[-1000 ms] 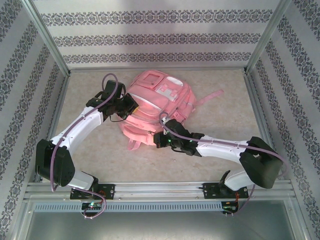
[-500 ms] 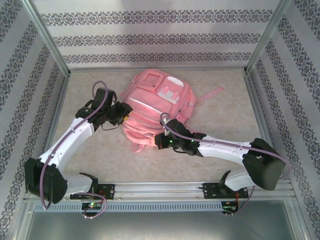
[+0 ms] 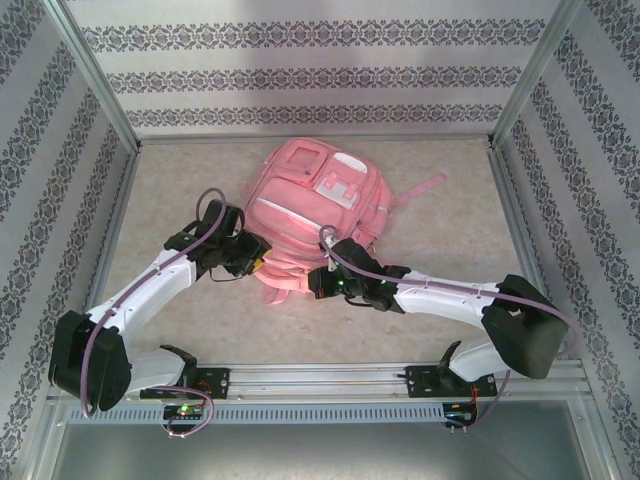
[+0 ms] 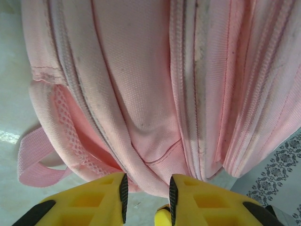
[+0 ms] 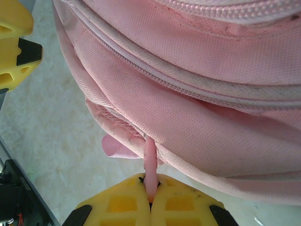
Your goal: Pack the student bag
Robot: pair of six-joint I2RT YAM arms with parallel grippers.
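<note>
The student bag point(image 3: 312, 205) lies flat on the marbled table point(image 3: 450, 260), about in the middle and a little toward the far wall, with its white-trimmed front pockets point(image 3: 335, 183) facing up. Its long axis runs roughly from near to far, leaning slightly to the right as it goes away from the arms. The pocket end points to the far wall and the rounded end with the carry loop point(image 4: 35, 162) points toward the arm bases. One pink strap point(image 3: 425, 188) trails out on the table to the right. The zipper lines seen from both wrists look closed, so what is inside the bag cannot be told. The left gripper point(image 3: 254, 263) sits at the near left edge of the bag. Its yellow fingers point(image 4: 106, 193) are apart, with a ridge of the bag's fabric reaching down toward the gap but not pinched. The right gripper point(image 3: 318, 281) is at the near edge, just beside the left one. Its fingers are pressed together on a thin pink pull tab point(image 5: 150, 162) that hangs from a seam of the bag.
</note>
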